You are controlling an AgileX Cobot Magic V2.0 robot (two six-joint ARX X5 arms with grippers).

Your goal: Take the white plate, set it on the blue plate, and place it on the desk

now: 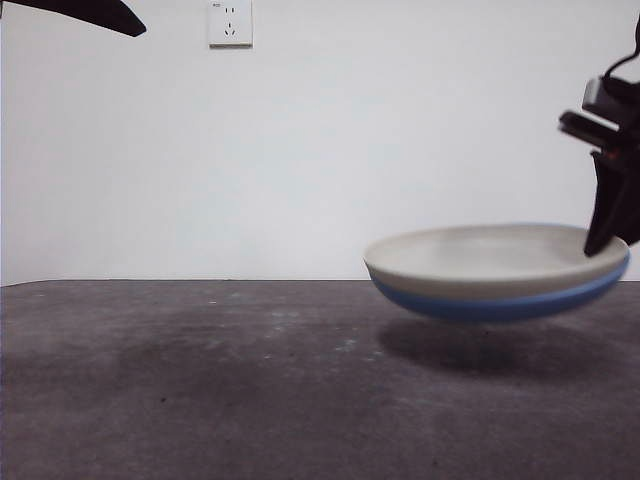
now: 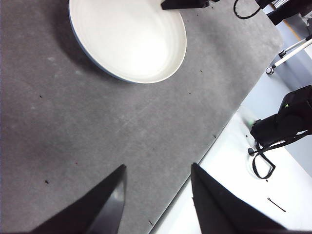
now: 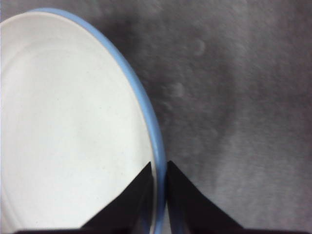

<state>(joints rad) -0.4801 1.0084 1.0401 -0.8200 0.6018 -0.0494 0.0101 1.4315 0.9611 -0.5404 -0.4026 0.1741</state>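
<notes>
I see the desk [image 1: 200,400] filling the lower part of the front view, dark grey-brown and mottled. The 2 plates are stacked: the white plate [image 1: 490,255] sits nested inside the blue plate [image 1: 500,303], so only a blue band shows under the cream rim. Nothing lies in the white plate; its inside is bare, with faint rings in the left wrist view. The stack is off the desk, tilted a little, with a soft shadow on the tabletop below it, toward 3 o'clock in the front view.

The right gripper [image 3: 159,183] is clamped on the stacked rims, 1 jaw over the white plate's inside, the other outside the blue edge. In the front view it comes in dark at the 3 o'clock edge, touching the stack's rim there.

The left gripper [image 2: 156,195] hangs above the desk near its edge, well apart from the plates, its 2 jaws spread with nothing between them. In the front view I see only a black tip at 11 o'clock.

A white wall socket [image 1: 230,22] sits on the back wall near 12 o'clock.
</notes>
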